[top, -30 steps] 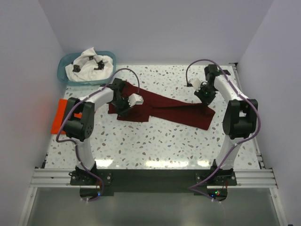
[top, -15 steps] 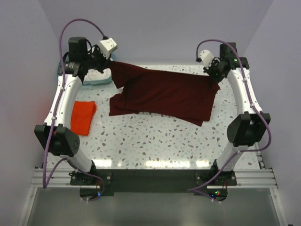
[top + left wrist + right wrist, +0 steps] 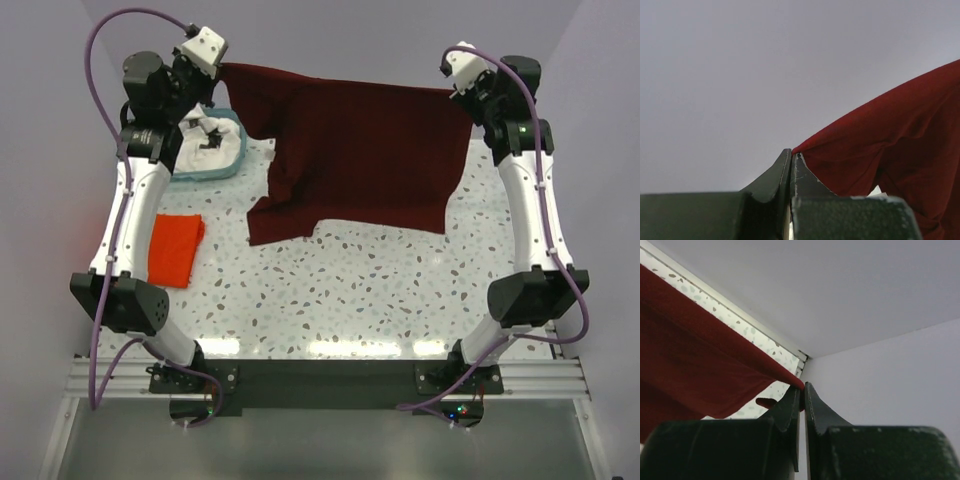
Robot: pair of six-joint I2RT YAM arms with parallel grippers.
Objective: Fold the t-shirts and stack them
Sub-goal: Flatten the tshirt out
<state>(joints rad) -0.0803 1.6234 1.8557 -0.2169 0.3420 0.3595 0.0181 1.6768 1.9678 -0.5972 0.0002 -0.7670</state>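
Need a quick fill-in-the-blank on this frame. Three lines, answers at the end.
1. The left tool and right tool are both ____ on the maroon shirt.
2. The orange shirt lies folded on the ____ side of the table.
3. The white shirt sits in the teal ____.

Missing words: shut; left; basket.
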